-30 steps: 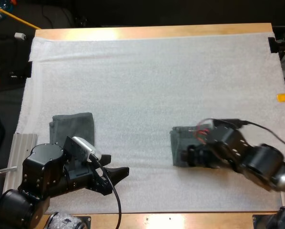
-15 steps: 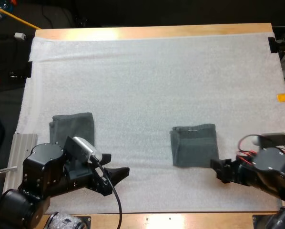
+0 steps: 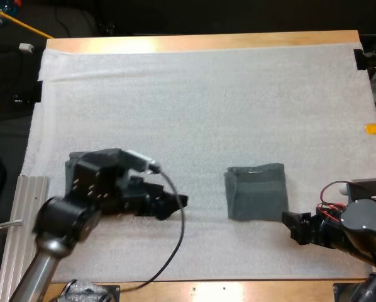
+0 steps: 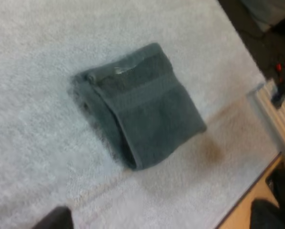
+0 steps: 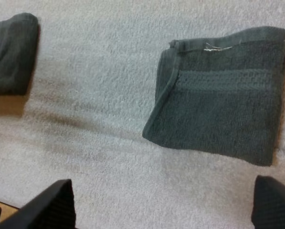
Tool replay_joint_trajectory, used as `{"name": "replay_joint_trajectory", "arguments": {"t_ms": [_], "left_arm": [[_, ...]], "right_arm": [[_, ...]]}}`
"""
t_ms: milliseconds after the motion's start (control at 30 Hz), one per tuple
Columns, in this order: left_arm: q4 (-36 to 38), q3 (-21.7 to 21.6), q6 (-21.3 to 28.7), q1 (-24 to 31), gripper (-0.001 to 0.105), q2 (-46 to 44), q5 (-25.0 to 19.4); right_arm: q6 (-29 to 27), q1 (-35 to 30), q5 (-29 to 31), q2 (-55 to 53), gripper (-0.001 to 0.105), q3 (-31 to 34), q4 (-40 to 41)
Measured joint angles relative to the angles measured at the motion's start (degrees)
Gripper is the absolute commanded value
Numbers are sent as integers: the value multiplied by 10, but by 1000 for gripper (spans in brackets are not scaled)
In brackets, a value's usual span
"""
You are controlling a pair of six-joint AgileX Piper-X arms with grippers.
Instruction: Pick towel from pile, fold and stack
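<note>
While my right gripper (image 3: pixel 293 225) sits just beside the folded towel (image 3: pixel 256 192) — fingers apart, clear of it — the towel lies flat on the mat (image 3: pixel 207 94); my left gripper (image 3: pixel 177 202) hangs near a second towel (image 3: pixel 97 158); its fingers are apart too.

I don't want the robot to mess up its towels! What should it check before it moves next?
1. The folded towel lies flat on the white mat, with nothing gripping it: ok.
2. The right gripper is open, beside the folded towel and not touching it: ok.
3. Whether the left gripper is open or shut: open.
4. The left gripper is short of the folded towel, with mat between them: ok.
5. The folded towel is stacked on the other towel: not ok, they lie apart.
</note>
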Motion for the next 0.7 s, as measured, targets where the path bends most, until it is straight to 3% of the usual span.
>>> {"name": "replay_joint_trajectory", "arguments": {"t_ms": [367, 700], "left_arm": [[-130, 0, -65, -97, 71, 188, 0], [-234, 0, -142, -110, 71, 329, -1]], "right_arm": [[0, 0, 0, 0, 72, 0, 20], [0, 0, 0, 0, 72, 0, 30]]}}
